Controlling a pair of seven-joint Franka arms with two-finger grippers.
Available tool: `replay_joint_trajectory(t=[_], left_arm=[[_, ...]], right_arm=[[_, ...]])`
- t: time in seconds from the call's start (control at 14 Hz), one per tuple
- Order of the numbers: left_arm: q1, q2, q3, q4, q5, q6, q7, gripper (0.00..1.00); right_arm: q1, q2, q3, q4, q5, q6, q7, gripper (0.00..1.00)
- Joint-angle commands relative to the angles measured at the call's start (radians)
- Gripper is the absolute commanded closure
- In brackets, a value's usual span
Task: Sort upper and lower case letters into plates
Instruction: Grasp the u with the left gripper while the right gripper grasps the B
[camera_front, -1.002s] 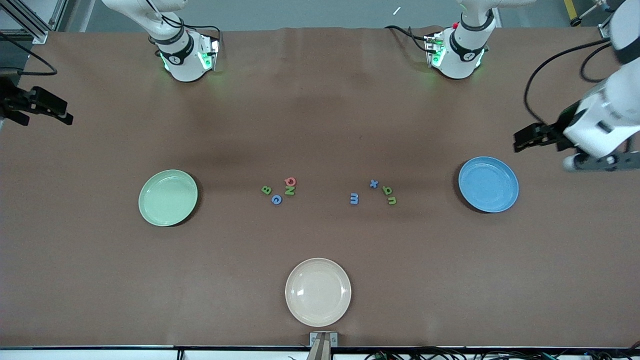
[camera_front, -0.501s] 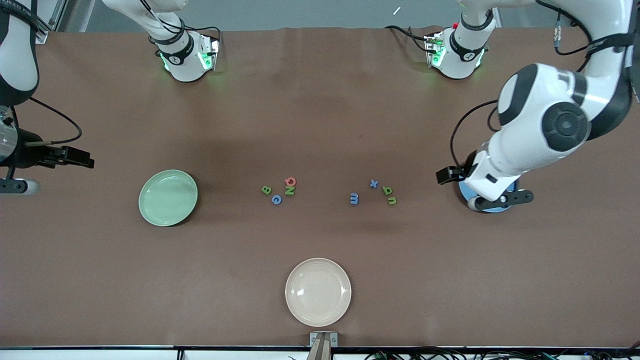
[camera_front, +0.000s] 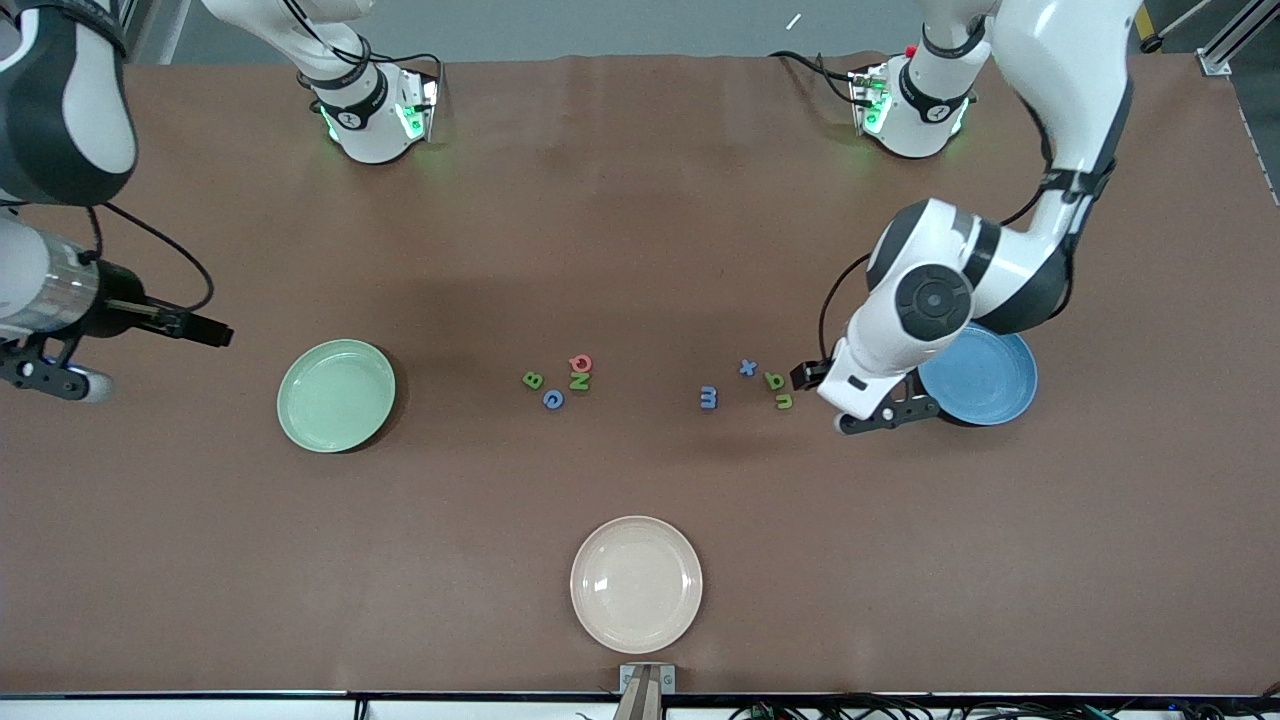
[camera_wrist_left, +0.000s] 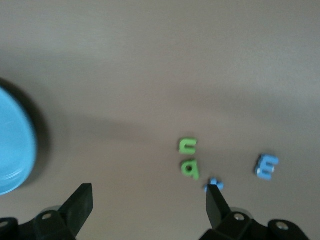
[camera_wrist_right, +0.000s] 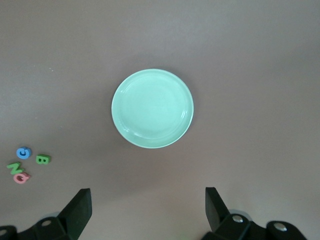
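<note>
Upper-case letters form one cluster mid-table: green B (camera_front: 533, 380), blue C (camera_front: 553, 399), red Q (camera_front: 580, 362) and green N (camera_front: 579, 381). Toward the left arm's end lie blue x (camera_front: 748, 367), blue m (camera_front: 708, 398) and two green lower-case letters (camera_front: 779, 390). The mint plate (camera_front: 336, 395) and the blue plate (camera_front: 1000, 385) hold nothing. My left gripper (camera_front: 806, 375) hangs open over the table between the green lower-case letters (camera_wrist_left: 189, 157) and the blue plate (camera_wrist_left: 15, 145). My right gripper (camera_front: 215, 336) is open over the table beside the mint plate (camera_wrist_right: 152, 108).
A cream-beige plate (camera_front: 636, 584) sits near the table's front edge, nearer the camera than the letters. The left arm's elbow hangs over part of the blue plate. Both robot bases stand along the table's back edge.
Both arms swung inward. The left gripper crossed over the blue plate to the lower-case letters. The right gripper came in toward the mint plate. Letters and plates stayed put.
</note>
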Motion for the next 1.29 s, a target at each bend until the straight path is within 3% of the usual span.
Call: replay_joint_trajectory(t=[0.0,0.14,0.57,0.79,1.22], left_arm=[[-0.022,0.077,0.000,0.012,0.029,0.101,-0.073,0.00],[-0.022,0.118,0.000,0.008,0.064,0.172,-0.097,0.00],[-0.024,0.178,0.000,-0.045,0.144,0.313,-0.174,0.05],[-0.036,0.197,0.000,-0.045,0.158,0.330,-0.199,0.12],[-0.048,0.212,0.000,-0.051,0.176,0.330,-0.205,0.39]], right_arm=[[0.005,-0.016,-0.006,-0.053,0.074,0.006,0.048,0.00],[0.018,-0.025,-0.005,-0.122,0.088,0.085,0.132,0.00],[0.236,-0.026,-0.003,-0.265,0.090,0.326,0.600,0.00],[0.317,0.061,-0.005,-0.295,0.087,0.456,0.701,0.00],[0.425,0.205,-0.005,-0.375,0.085,0.716,0.761,0.01]])
